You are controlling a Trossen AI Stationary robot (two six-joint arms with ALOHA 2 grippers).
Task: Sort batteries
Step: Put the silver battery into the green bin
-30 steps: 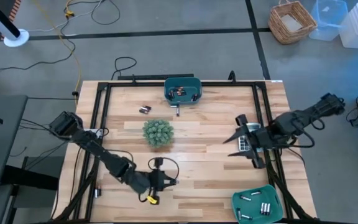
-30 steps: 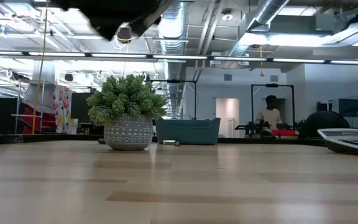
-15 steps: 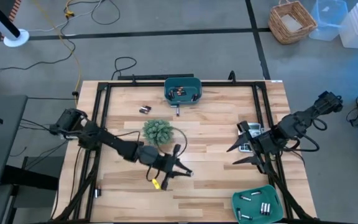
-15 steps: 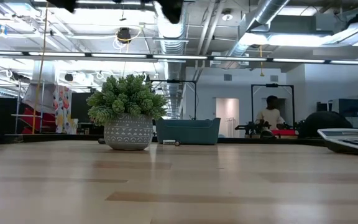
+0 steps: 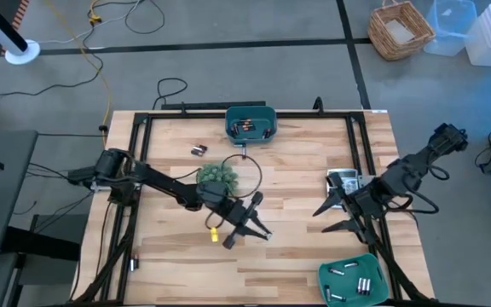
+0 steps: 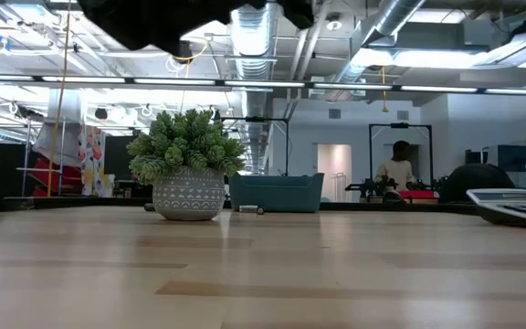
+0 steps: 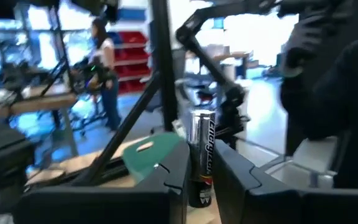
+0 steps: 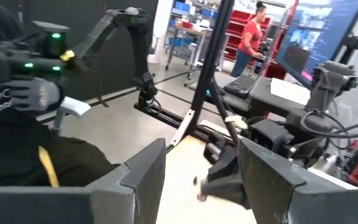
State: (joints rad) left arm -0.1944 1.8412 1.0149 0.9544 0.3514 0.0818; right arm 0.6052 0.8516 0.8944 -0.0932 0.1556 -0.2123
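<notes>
The left claw (image 5: 247,223) is up over the middle of the counter (image 5: 297,170), just past the little potted plant (image 5: 217,180), and it's clamped on a battery (image 7: 201,157); the left wrist view shows the cell standing upright between the two dark fingers (image 7: 166,180), label facing out. My guess on handling: it's a small, rigid metal cylinder, a bit heavy for its size and pretty slick, so pinching it across the middle of the barrel like this seems right, since grabbing near an end would probably let it pivot or squirt out. The right claw (image 5: 341,216) hangs by the right edge near the grey calculator (image 5: 344,180), fingers spread apart with nothing between them. For containers: the teal bin (image 5: 251,123) at the far edge has a few cells in it, though I can't tell how many or what kind, and the teal tray (image 5: 352,279) at the near right corner holds several silvery batteries (image 5: 363,285) lying loose. There's also a loose dark battery (image 5: 199,150) on the wood left of the far bin and another small one (image 5: 244,152) right in front of it, so sorting looks far from finished.
</notes>
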